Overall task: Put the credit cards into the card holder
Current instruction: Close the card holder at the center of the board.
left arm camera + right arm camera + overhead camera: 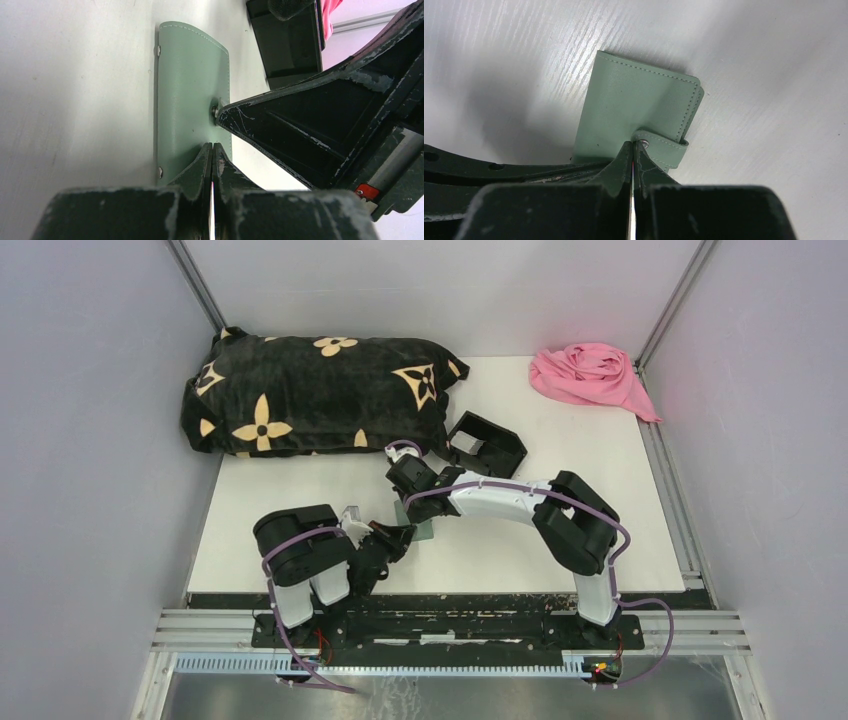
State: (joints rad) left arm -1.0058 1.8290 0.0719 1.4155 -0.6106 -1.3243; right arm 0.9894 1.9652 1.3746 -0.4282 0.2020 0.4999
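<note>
You've got the card holder (187, 85) lying flat & folded shut on the white table (75, 100), near the black box (290, 45), w/ both grippers' tips on it. Your L gripper (212, 148) has its fingers pressed together, tips on the holder's near edge; can't tell if anything thin sits betw. them. Your R gripper (632, 146) is likewise closed tight, tips at the snap tab (664, 145), no visible hold on it.

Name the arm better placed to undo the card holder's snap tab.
Right. The right gripper has its closed tips at the snap tab of the shut card holder. The left gripper, also closed, meets the holder's flat face short of the tab, likely better for pinning it.
</note>
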